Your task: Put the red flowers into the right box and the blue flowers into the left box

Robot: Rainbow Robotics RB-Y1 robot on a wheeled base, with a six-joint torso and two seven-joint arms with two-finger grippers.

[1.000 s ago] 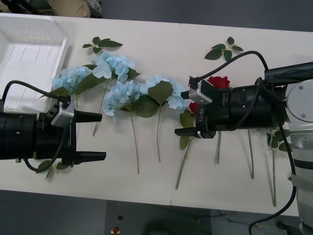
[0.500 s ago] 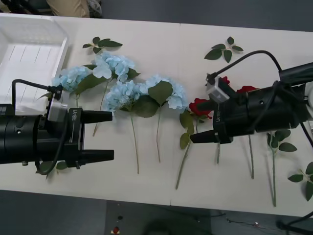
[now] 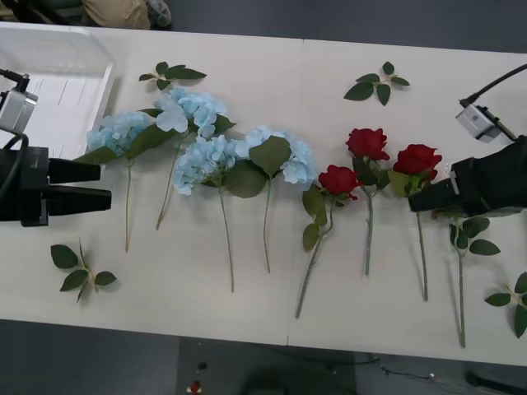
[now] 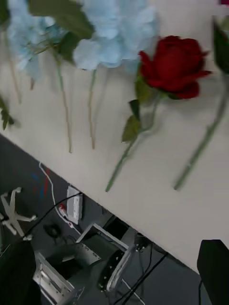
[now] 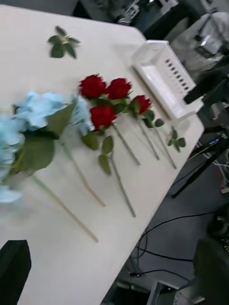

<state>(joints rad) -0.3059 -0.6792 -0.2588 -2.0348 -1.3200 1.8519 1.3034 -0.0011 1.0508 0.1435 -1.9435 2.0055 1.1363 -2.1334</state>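
Observation:
Four red flowers (image 3: pixel 367 142) (image 3: pixel 417 159) (image 3: pixel 338 178) lie in a row right of centre, stems toward me. Several blue flowers (image 3: pixel 206 159) lie clustered left of centre. The left box (image 3: pixel 49 82) is a white tray at the far left. My left gripper (image 3: pixel 104 184) is open and empty, well above the table beside the leftmost blue flower (image 3: pixel 119 130). My right gripper (image 3: pixel 428 194) is open and empty, over the rightmost rose. In the left wrist view the red flowers (image 5: pixel 102 116) lie before the white right box (image 5: pixel 164 76). The right wrist view looks down on one rose (image 4: pixel 174 64).
Loose leaf sprigs lie at the back left (image 3: pixel 171 74), back right (image 3: pixel 376 85), front left (image 3: pixel 81 276) and far right (image 3: pixel 510 300). A long stem (image 3: pixel 460 288) runs out from under my right gripper. The table's front edge (image 3: pixel 247 325) is near.
Both arms drew back outward, the left gripper to the left and the right gripper to the right. That uncovered most of the red roses and the front-left leaf sprig. The flowers have not moved.

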